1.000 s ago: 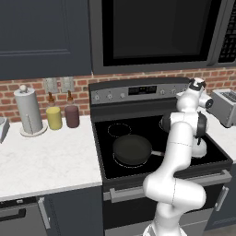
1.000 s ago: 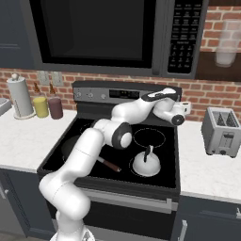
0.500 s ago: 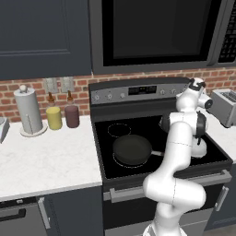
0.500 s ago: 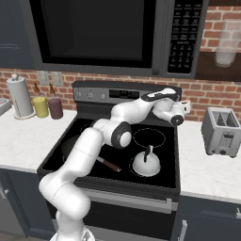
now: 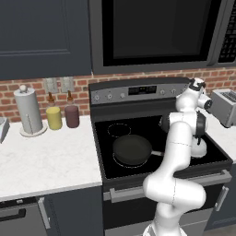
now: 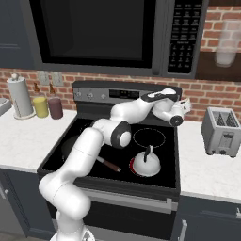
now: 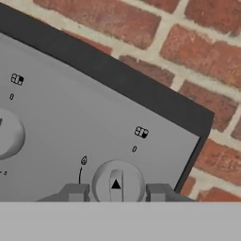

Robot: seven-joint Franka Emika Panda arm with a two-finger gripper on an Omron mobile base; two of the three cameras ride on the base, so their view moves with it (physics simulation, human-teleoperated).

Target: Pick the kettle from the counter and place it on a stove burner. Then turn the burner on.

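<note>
The kettle (image 6: 147,163) stands upright on the front right stove burner (image 6: 133,164) of the black cooktop, where a red glow shows along its base. In the left base view the arm hides most of the kettle (image 5: 199,148). My gripper (image 6: 184,105) is up at the right end of the stove's grey back panel (image 7: 56,113). In the hand view my gripper (image 7: 116,192) has its two fingertips against either side of the rightmost knob (image 7: 116,178), shut on it. From the left base view the gripper (image 5: 196,84) sits at the panel's right corner. White counter (image 5: 46,159) lies to the stove's left.
A black frying pan (image 5: 132,150) sits on the front left burner, its handle (image 6: 109,164) pointing toward the kettle. A silver toaster (image 6: 221,131) stands on the right counter. A paper towel roll (image 5: 28,110) and two jars (image 5: 62,116) stand by the brick wall.
</note>
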